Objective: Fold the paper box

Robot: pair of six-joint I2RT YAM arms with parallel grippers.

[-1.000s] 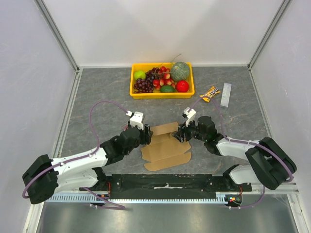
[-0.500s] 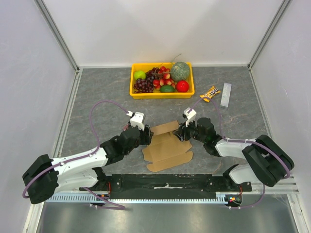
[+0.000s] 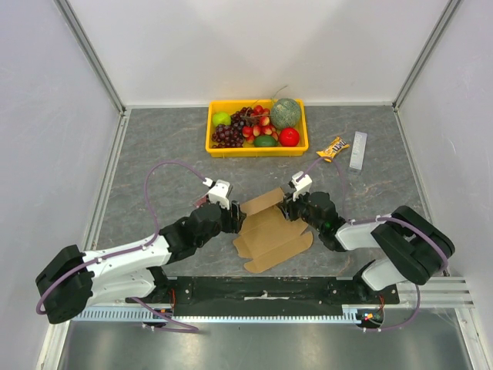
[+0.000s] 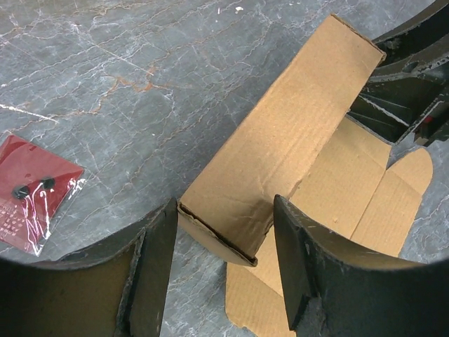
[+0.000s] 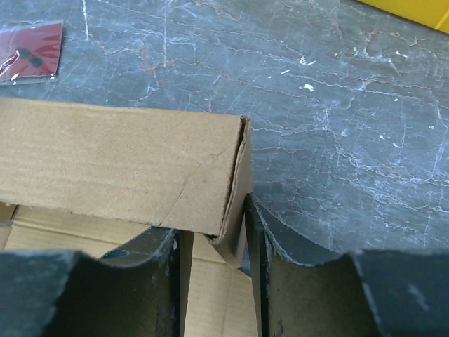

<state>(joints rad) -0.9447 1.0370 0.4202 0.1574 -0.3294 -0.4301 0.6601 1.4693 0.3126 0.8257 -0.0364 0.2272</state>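
On veined grey tabletop (image 3: 154, 146), creased brown paper box (image 3: 273, 235), rect. wall raised

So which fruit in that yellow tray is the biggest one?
The netted green melon in the far right corner of the yellow tray; every other fruit there is much smaller.

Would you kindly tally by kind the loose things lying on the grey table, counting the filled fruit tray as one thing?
Brown cardboard paper box: 1
Yellow plastic tray of fruit: 1
Small packets: 2 (dark-red flat packet, yellow-brown snack wrapper)
Pale grey flat strip: 1
Total: 5
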